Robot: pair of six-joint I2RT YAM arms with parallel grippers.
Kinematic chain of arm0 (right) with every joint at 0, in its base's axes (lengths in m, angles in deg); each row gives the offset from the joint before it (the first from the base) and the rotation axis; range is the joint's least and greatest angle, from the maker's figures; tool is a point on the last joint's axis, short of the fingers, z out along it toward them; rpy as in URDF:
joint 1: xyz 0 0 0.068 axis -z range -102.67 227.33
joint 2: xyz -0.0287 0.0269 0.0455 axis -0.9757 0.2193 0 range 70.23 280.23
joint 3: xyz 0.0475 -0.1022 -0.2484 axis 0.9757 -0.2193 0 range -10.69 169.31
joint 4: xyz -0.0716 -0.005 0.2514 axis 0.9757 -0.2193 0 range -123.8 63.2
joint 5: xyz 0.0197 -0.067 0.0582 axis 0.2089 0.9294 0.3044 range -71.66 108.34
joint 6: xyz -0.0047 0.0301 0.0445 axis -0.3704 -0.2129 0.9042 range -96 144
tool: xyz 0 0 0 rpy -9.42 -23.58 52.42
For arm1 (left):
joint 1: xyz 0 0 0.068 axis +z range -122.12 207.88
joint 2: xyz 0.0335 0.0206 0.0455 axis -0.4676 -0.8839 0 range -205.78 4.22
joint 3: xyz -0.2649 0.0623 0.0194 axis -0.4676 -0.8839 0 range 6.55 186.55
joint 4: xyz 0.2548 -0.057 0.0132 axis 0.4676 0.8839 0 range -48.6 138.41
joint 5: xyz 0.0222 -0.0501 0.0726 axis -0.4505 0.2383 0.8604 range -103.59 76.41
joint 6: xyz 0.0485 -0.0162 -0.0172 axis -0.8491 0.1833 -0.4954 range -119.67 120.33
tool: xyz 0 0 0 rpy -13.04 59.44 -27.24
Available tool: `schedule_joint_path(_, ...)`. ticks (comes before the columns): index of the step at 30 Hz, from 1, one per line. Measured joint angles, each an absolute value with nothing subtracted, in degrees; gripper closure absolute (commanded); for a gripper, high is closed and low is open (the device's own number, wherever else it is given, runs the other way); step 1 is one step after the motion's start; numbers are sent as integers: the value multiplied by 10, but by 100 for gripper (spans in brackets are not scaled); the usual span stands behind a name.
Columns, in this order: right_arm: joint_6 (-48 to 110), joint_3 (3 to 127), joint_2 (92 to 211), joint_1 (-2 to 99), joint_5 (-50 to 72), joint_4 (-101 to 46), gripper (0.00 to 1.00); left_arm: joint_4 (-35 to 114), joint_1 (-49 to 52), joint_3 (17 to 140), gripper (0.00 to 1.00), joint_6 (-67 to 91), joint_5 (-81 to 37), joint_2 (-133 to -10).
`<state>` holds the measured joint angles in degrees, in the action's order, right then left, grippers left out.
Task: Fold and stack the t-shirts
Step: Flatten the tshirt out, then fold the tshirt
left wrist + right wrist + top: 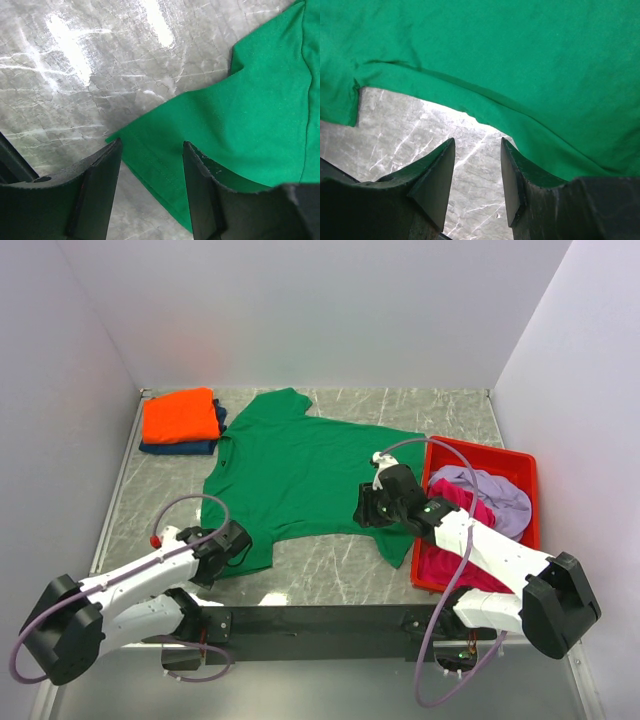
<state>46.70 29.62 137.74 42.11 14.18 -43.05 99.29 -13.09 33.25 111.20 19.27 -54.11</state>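
In the far left corner the orange t-shirt [180,415] lies folded on top of the navy t-shirt [195,447], whose edge peeks out beneath it. Nearer me, the left gripper [235,540] sits low at the near left corner of the green t-shirt [300,470]. Its jaws are parted, with that corner of cloth lying between them (not pinched, as far as I can see). The green t-shirt is spread flat across the middle of the marbled table [330,570]. The right gripper [365,508] hangs at its near right edge, jaws likewise apart, bare table showing between them. At the far right, the red bin [485,448] holds the magenta t-shirt [468,506] and the lilac t-shirt [497,495], crumpled together.
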Motion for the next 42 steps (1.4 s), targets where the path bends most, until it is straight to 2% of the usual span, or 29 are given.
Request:
schedule_joint_path(4,467,293,1377,421,142,-430,51,993,-131,336,49,1112,194,-554)
schedule_joint_path(6,467,293,1377,421,142,-429,51,994,-132,336,58,1112,194,-558)
schedule_joint_path(7,467,293,1377,421,142,-429,51,994,-132,335,63,1112,195,-559)
schedule_joint_path(8,467,293,1377,421,142,-429,51,993,-132,335,78,1112,195,-560)
schedule_joint_path(10,467,293,1378,421,142,-429,51,987,-132,331,95,1111,196,-557)
schedule_joint_path(11,467,293,1378,421,142,-429,51,983,-132,328,99,1109,196,-554)
schedule_joint_path(23,467,293,1388,421,149,-430,52,950,-132,314,99,1080,197,-502)
schedule_joint_path(29,483,291,1398,396,184,-444,53,957,-132,362,99,1029,236,-467)
schedule_joint_path(42,542,273,1492,323,264,-478,55,1020,-132,426,100,980,328,-265)
